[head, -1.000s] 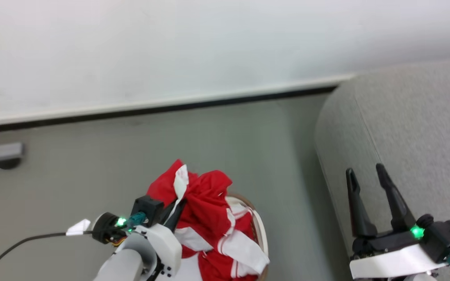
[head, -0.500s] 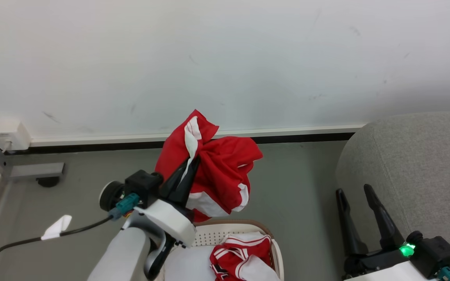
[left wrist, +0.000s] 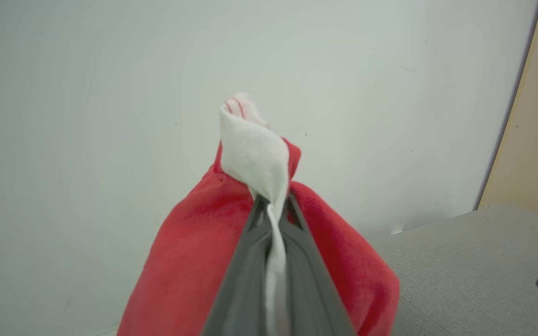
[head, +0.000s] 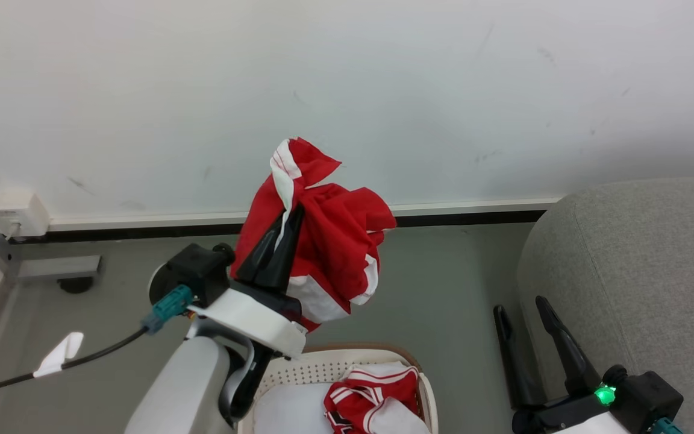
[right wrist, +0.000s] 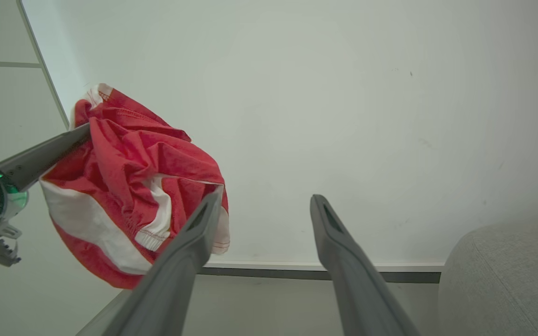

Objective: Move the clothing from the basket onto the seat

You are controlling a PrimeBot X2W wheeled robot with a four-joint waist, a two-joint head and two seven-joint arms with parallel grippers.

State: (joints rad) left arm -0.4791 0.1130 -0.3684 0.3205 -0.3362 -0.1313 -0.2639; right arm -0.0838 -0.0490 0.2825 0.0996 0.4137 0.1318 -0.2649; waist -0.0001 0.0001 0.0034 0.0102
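Observation:
My left gripper (head: 293,212) is shut on a red and white piece of clothing (head: 323,241), held up in the air above the basket (head: 347,360). In the left wrist view the two fingers pinch a white fold of that clothing (left wrist: 255,154), and red fabric hangs down either side. More red and white clothing (head: 377,401) lies in the cream basket at the bottom edge. The grey seat (head: 642,265) stands at the right. My right gripper (head: 518,307) is open beside the seat's rounded edge, with nothing between its fingers (right wrist: 189,242). The right wrist view shows the lifted clothing (right wrist: 133,186) at left.
A white wall (head: 383,90) with a dark skirting strip runs across the back. Grey floor (head: 443,289) lies between basket and seat. A wall socket box (head: 15,214) and a grey bracket (head: 58,266) sit at far left. A black cable (head: 52,367) trails from my left wrist.
My left gripper has lifted the red and white garment up out of the basket. The head camera has tilted, so the whole picture shifted. The right gripper stays open.

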